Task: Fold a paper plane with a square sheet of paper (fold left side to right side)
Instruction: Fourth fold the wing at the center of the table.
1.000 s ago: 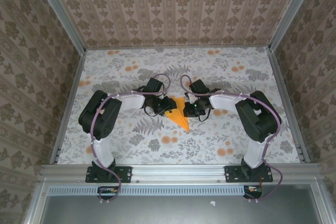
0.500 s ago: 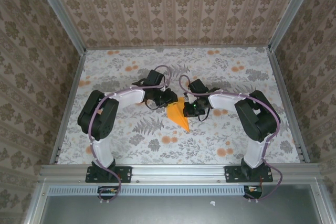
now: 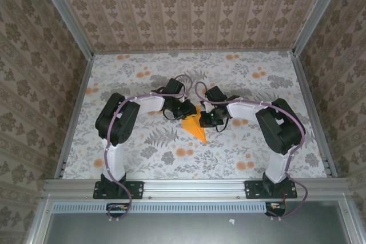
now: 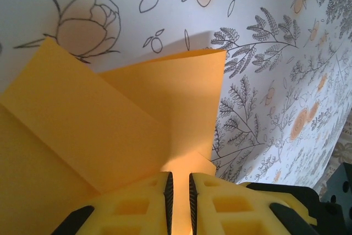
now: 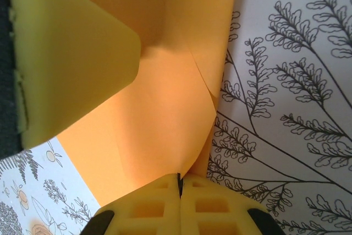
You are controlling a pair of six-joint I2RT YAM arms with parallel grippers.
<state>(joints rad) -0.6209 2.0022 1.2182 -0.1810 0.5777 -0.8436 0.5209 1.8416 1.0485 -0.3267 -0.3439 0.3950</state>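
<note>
Smooth matt orange paper (image 4: 110, 114), floral printed cloth (image 4: 275, 37), metal rail (image 3: 194, 186)

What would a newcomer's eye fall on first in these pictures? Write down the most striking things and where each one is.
The bright folded orange paper stands out at the middle of the floral cloth. The two arms meet over it. The right hand is shut on one edge, and the left hand has paper in the narrow gap between its fingers.
</note>
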